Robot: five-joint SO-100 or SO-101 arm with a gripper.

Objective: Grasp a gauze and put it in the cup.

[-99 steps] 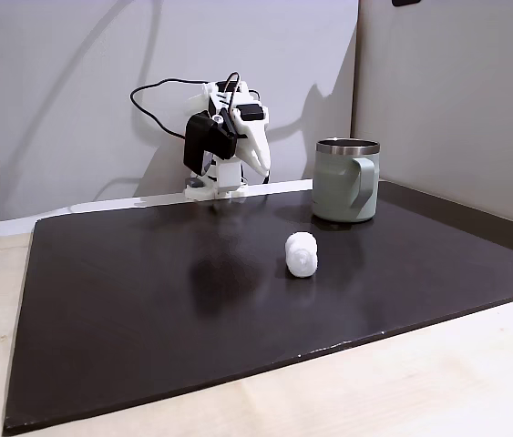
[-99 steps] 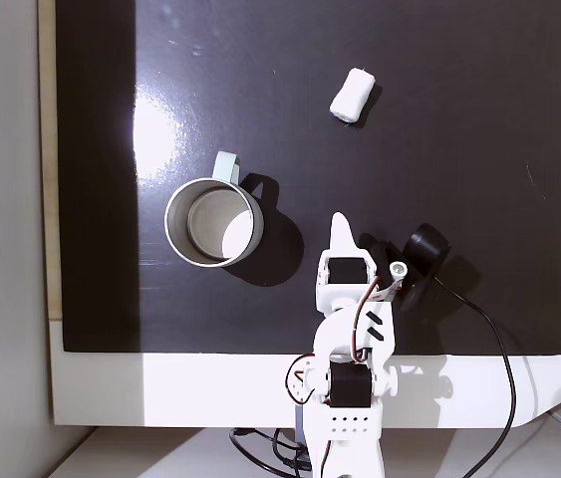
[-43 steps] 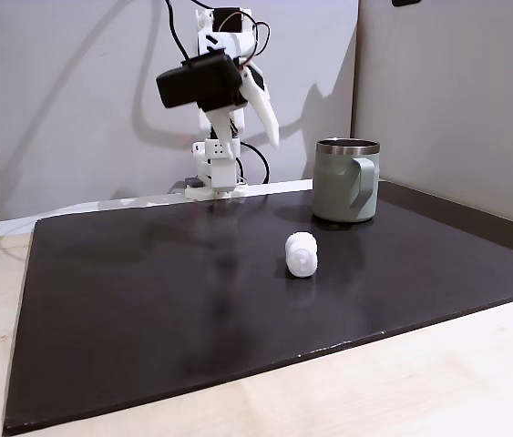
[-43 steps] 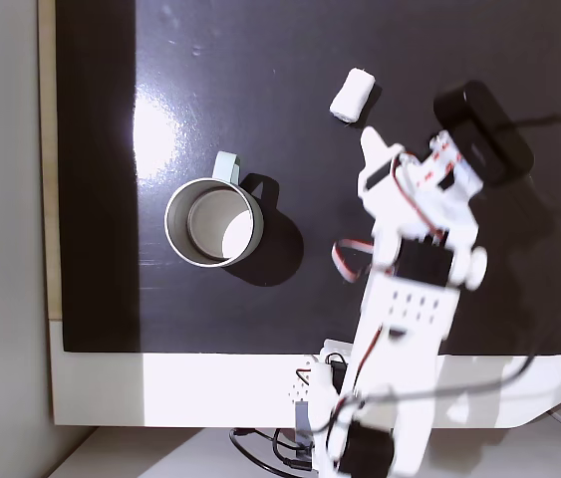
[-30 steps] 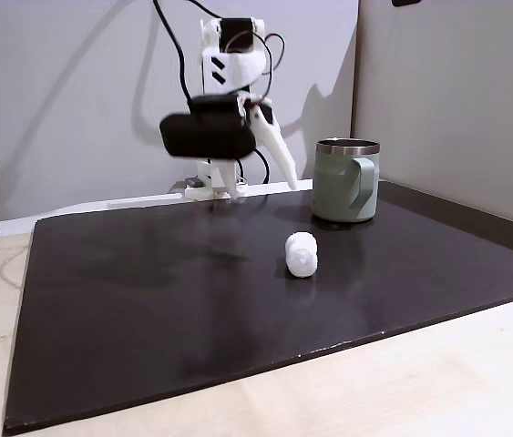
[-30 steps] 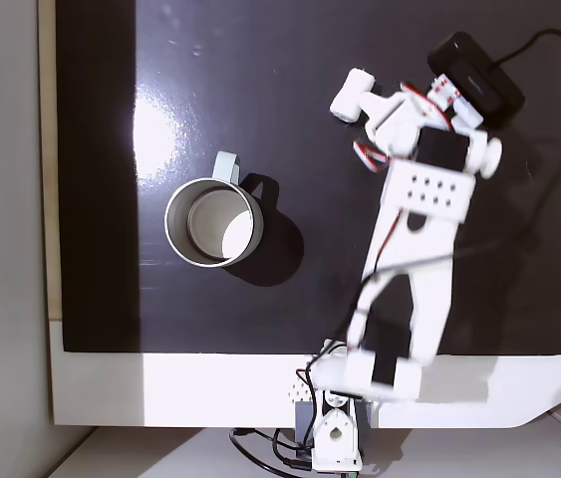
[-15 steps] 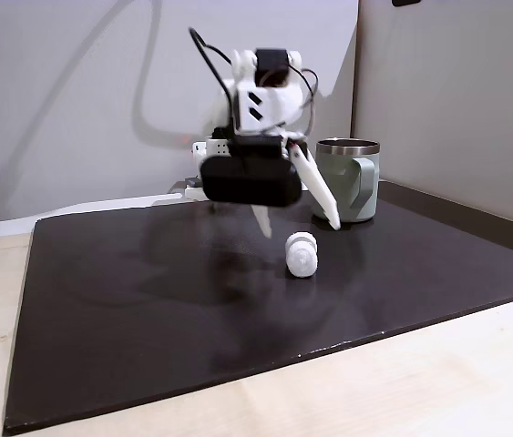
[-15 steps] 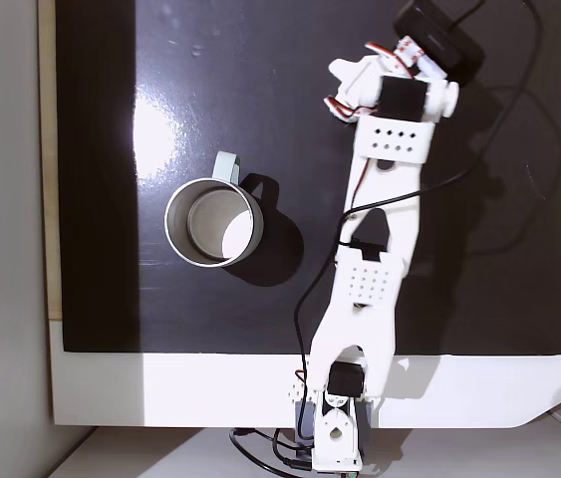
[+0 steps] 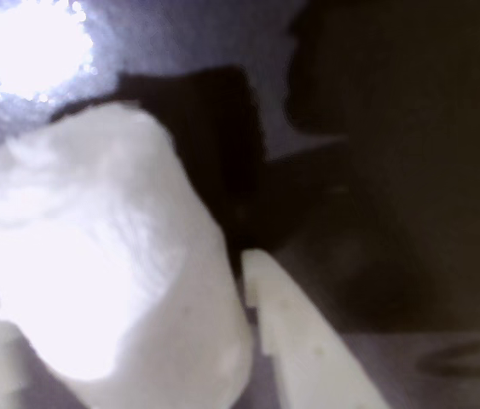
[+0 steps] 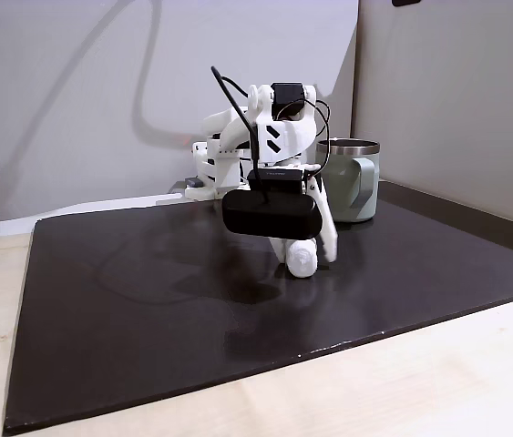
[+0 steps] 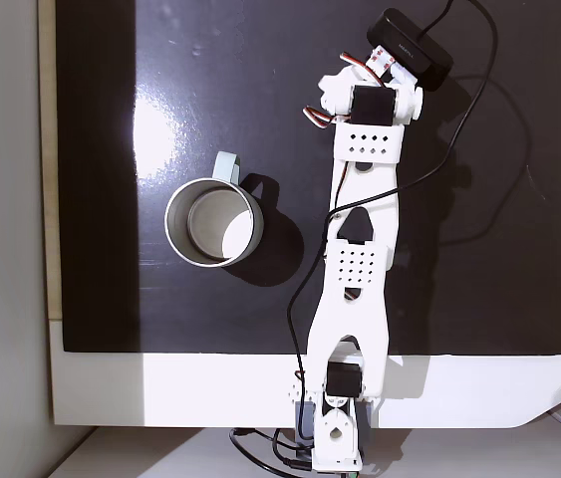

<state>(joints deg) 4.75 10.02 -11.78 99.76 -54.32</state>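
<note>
Now gauze (image 9: 95,273) between open gripper (image 9: 129,341) fingers.

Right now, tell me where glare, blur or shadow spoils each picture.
Wrist view: the gauze is overexposed and soft, with a glare spot on the mat at top left. Top-down fixed view: a bright reflection beside the cup. Side fixed view: sharp, with arm shadows on the wall.
</note>
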